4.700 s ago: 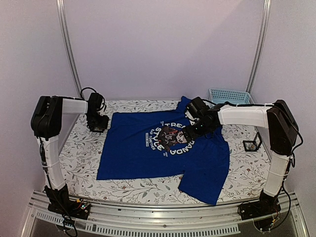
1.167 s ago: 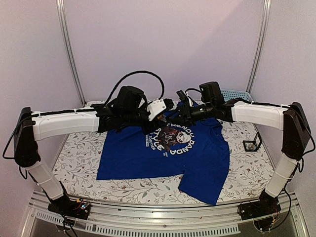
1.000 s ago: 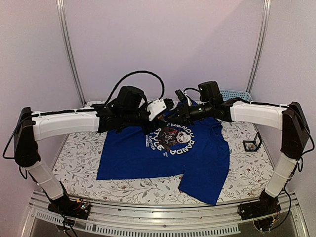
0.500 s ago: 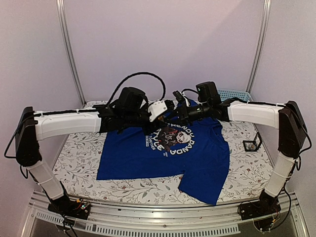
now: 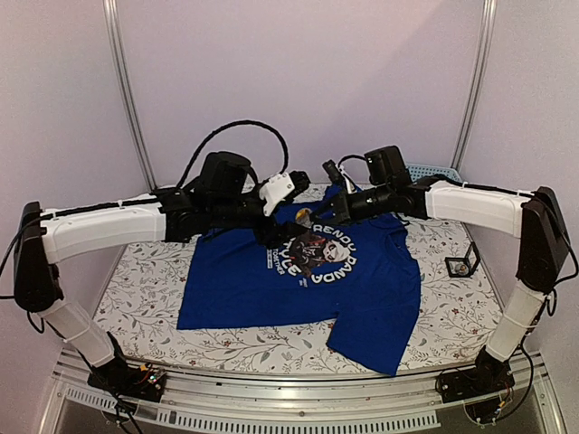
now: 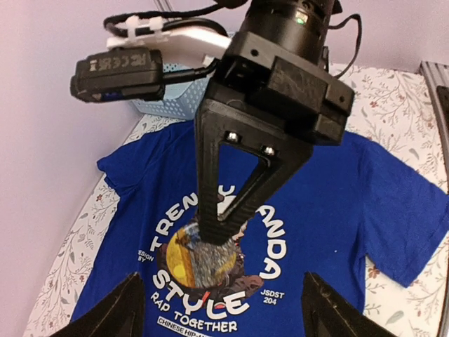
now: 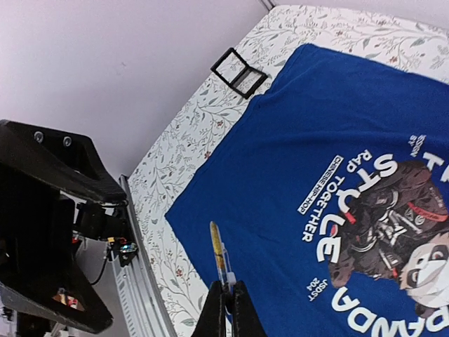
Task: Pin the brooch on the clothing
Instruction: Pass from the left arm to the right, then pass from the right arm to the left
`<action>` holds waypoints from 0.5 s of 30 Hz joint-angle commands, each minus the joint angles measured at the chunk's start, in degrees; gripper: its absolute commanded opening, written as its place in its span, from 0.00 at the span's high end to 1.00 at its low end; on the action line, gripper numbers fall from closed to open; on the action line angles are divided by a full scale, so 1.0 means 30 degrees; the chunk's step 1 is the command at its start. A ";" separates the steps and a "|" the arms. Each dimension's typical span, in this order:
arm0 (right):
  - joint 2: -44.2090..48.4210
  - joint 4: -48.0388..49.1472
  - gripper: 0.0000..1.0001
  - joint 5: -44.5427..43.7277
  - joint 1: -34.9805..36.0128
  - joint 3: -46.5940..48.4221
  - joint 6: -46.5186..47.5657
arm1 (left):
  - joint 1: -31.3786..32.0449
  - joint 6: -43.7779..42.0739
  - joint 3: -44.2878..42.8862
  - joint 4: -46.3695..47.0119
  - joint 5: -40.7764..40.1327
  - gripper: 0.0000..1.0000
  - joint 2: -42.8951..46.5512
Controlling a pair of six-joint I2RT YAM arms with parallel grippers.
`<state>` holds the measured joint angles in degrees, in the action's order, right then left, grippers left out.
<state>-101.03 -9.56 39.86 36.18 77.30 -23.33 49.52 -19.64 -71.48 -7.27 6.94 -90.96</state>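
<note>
The flowered desk carries the blue shirt, spread flat with its round print facing up. Both arms reach in from either side and meet in the air above the print, clear of the cloth. The left end effector hangs over the print with its fingers spread wide and nothing between them. The right end effector is clamped tight, its tips pointing mostly sideways, to the left, and only slightly down. A basket sits on the far side of the print and a small black stand well to its right. The brooch, seen edge-on as a thin yellow and silver piece, juts from the right tips, high above the print. Whether its pin is open cannot be told. The step in hand looks like carrying the brooch to the pinning spot. The next move probably calls for lowering the right tips to the fabric beside the print at a shallow angle. The free left fingers could steady or pinch up the cloth so the point catches rather than pushing the cloth along.
</note>
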 commanded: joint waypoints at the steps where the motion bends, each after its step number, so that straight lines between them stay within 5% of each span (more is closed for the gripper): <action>1: 0.3456 0.0982 1.00 -0.4586 -0.0003 -0.1198 0.7961 | -0.1044 0.2939 0.0214 -0.0458 0.2921 0.26 0.1732; 7: 0.8094 0.8860 1.00 -0.6786 0.0942 -0.7077 2.0366 | -0.2645 0.6669 -0.0114 -0.0309 0.5441 0.34 0.2303; 15: 0.8985 1.4902 1.00 -0.9505 0.2320 -0.9644 3.3513 | -0.3250 1.1973 -0.2650 0.0387 0.7309 0.44 0.0733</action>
<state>-73.60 22.81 18.46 41.80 49.80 50.98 40.16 6.52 -74.41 -8.05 23.29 -86.00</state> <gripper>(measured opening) 0.008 0.547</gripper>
